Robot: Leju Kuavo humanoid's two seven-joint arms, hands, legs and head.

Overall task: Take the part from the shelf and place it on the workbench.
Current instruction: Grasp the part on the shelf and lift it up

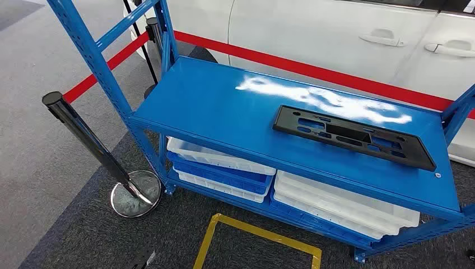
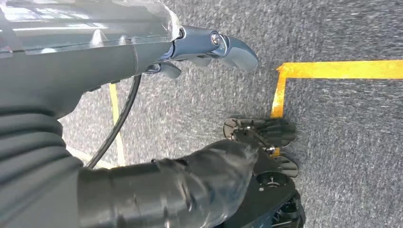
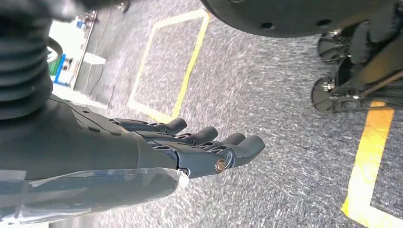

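Note:
A long black plastic part [image 1: 352, 136] with several cut-outs lies flat on the blue shelf [image 1: 224, 106], toward its right end. My left hand [image 2: 199, 50] hangs over grey carpet, fingers extended and holding nothing. My right hand [image 3: 190, 145] also hangs beside my body above the carpet, its fingers straight and side by side with nothing in them. Both hands are far from the part.
White and blue trays [image 1: 224, 168] are stacked on the lower shelf. A chrome stanchion [image 1: 95, 145] with red belt [image 1: 313, 70] stands left of the shelf. A white car [image 1: 336, 28] is parked behind. Yellow floor tape [image 1: 252, 235] marks the carpet in front.

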